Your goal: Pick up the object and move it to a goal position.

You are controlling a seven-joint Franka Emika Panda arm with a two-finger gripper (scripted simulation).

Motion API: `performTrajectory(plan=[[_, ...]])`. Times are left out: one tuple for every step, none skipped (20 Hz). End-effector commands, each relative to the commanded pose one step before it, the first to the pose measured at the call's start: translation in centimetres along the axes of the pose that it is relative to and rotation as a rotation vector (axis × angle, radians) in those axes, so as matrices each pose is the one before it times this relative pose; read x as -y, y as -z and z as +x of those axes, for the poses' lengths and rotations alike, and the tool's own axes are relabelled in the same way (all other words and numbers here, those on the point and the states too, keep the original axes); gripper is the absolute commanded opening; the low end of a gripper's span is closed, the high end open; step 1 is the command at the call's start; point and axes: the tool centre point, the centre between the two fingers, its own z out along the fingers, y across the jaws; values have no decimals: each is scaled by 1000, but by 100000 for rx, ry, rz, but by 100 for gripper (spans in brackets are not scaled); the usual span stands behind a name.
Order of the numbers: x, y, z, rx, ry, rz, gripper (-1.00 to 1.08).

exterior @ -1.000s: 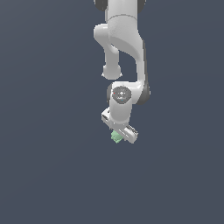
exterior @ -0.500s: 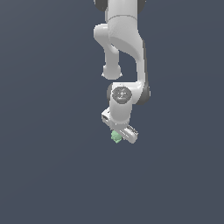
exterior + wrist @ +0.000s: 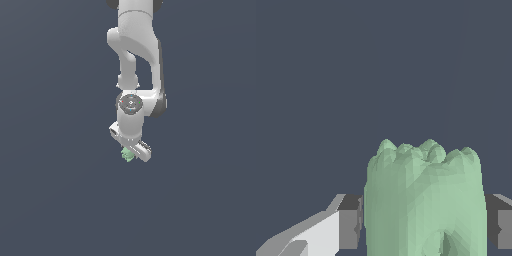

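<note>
A: Wrist view: what is between the fingers?

B: The gripper (image 3: 423,220) is closed on the object (image 3: 423,200), a pale mint-green block with a lumpy, notched upper edge. One dark finger pad (image 3: 350,220) presses its one flank and a second pad the other, so the jaws stand only as far apart as the block is wide.

A: And in the exterior view?

B: The gripper (image 3: 131,152) sits just below the centre of the frame, tilted, with the object (image 3: 127,155) showing as a small green lump at its lower left tip, partly covered by the white hand. Above it the wrist joint (image 3: 131,104), a round dark-rimmed disc, leads to the arm (image 3: 137,45), which rises out of the top edge.

A: Any containers?

B: None can be seen; only a uniform slate-grey background (image 3: 50,150) surrounds the arm in both views.
</note>
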Motion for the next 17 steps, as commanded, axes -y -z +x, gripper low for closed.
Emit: performTrajectory(plan=[[-1494,1248,1296,-90,-242,90,-100],[-709,608,602,0,0,0,-100],[-764,658,654,0,0,0,-100],[-800,693,692,0,0,0,-100],[-782,681,685,0,0,0,-100],[-734,642,651,0,0,0,-100],[-678,597,611,0,0,0,-100],[-613,544,561,0,0,0,-100],[-545,486,508,0,0,0,-100],[-495,425,465,-10,-42,-23,-100],[-408,369,395,0,0,0,-100],[-340,309,335,0,0,0,-100],[-273,249,273,0,0,0,-100],[-208,191,212,0,0,0,-100],[-147,135,151,0,0,0,-100],[-87,80,90,0,0,0,-100],[-29,27,30,0,0,0,-100]])
